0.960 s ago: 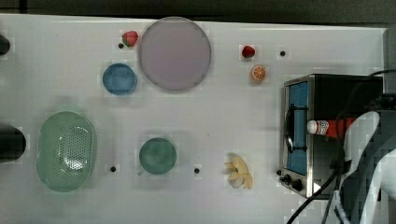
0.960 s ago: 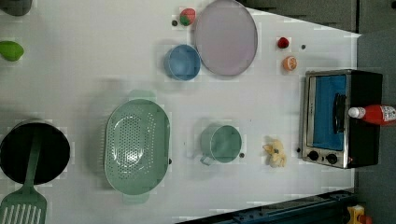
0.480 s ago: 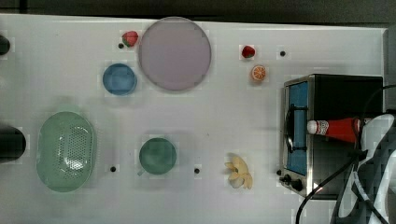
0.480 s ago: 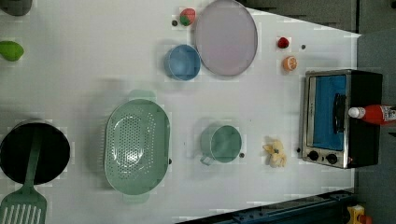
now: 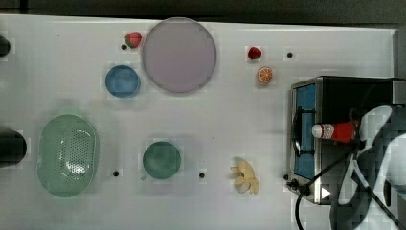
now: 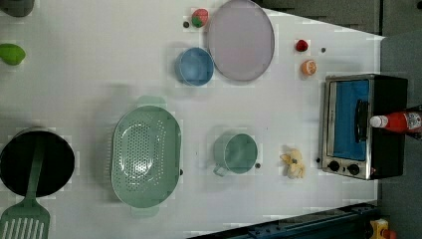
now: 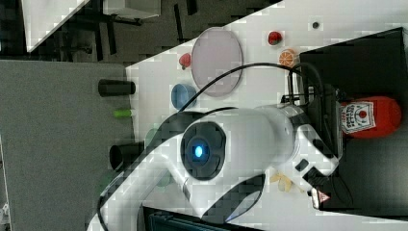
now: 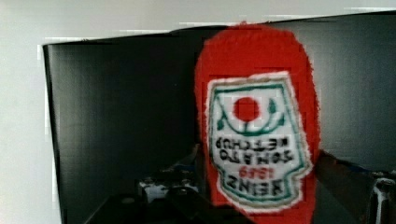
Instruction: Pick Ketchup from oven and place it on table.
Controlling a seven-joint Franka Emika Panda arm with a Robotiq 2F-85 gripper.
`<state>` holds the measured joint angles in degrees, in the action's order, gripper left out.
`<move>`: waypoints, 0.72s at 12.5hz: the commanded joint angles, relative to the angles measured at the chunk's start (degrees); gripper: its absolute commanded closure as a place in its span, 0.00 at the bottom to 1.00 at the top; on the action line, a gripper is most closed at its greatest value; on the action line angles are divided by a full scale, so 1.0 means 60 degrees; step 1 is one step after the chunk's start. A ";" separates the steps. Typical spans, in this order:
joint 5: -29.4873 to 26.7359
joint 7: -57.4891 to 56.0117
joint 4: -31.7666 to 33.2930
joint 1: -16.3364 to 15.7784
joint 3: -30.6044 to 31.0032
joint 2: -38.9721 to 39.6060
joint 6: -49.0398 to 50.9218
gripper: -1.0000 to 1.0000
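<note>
White desk (image 5: 215,120) carried a black toaster oven (image 5: 335,96) at the top view's right. Ketchup bottle (image 5: 335,130) lay on the oven's roof, cap toward the glass door. End effector (image 8: 261,205) flanked the bottle; grip undeterminable.

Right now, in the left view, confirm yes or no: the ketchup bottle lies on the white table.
No, the ketchup bottle rests on top of the black oven, not on the table.

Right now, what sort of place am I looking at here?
Probably a robot test bench dressed as a play kitchen: a white table with a toaster oven, a ketchup bottle on top, a green colander and toy fruit.
</note>
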<state>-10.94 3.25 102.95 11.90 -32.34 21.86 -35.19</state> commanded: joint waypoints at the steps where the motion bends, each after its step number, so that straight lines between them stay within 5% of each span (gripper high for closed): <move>1: -0.0063 -0.0335 0.0080 -0.0059 -0.0192 0.0025 -0.0125 0.37; 5: 0.0053 -0.0335 -0.1905 -0.0532 -0.0005 -0.1110 0.2625 0.37; 9: 0.0314 -0.0335 -0.2527 -0.1351 0.1019 -0.1762 0.3414 0.37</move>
<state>-8.09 3.25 91.82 9.18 -28.82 14.04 -14.80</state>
